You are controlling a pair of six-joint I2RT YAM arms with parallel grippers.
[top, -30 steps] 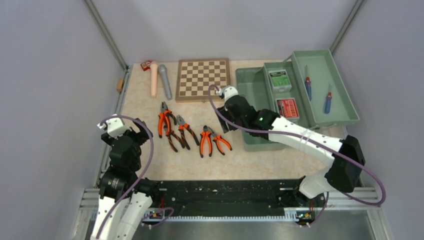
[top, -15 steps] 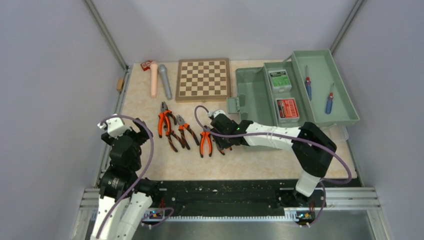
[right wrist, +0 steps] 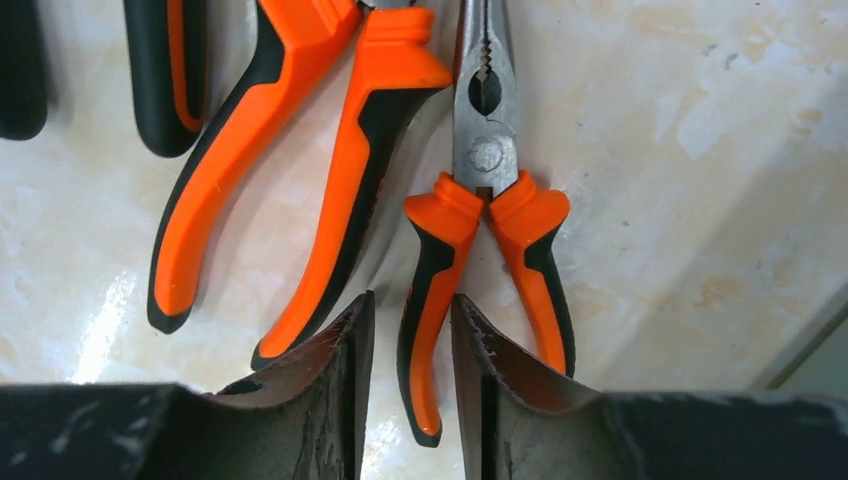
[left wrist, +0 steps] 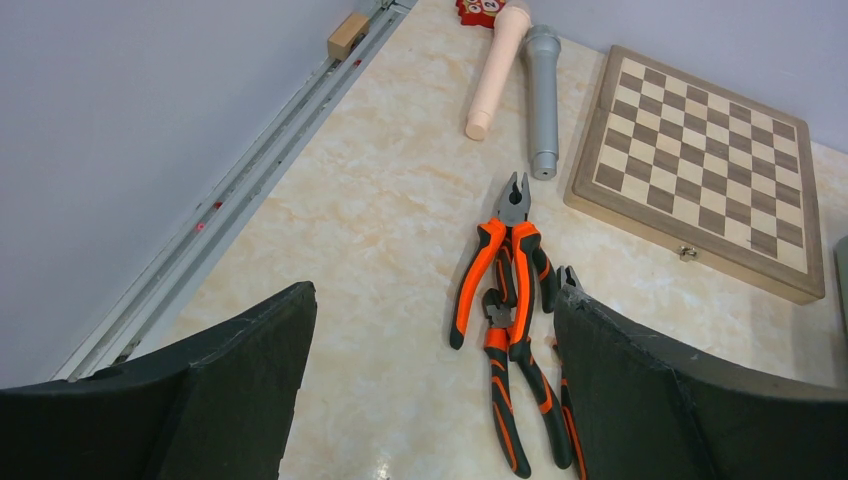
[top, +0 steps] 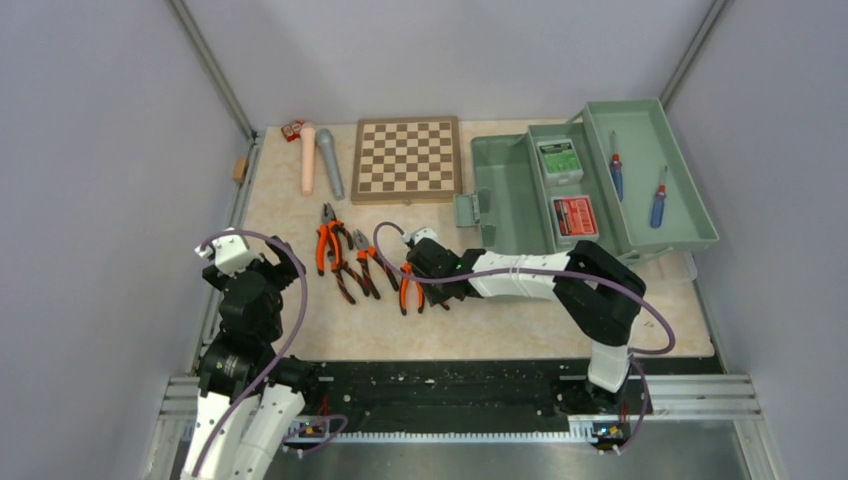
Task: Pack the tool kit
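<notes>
Right pincer (right wrist: pixel 410 315) straddling single handle of needle-nose pliers (right wrist: pixel 487 160), part-open, not yet clamping. Pliers lying on desk (right wrist: pixel 700 150), near left of toolbox (top: pixel 500 190).

Risks:
- One-handle grip letting pliers swing open or twist during lift.
- One finger (right wrist: pixel 330 400) crowding neighbouring pliers (right wrist: pixel 340 170), possibly dragging them along.

Left pincer (left wrist: pixel 435 292) gaping wide, holding nothing, well left of toolbox.
</notes>
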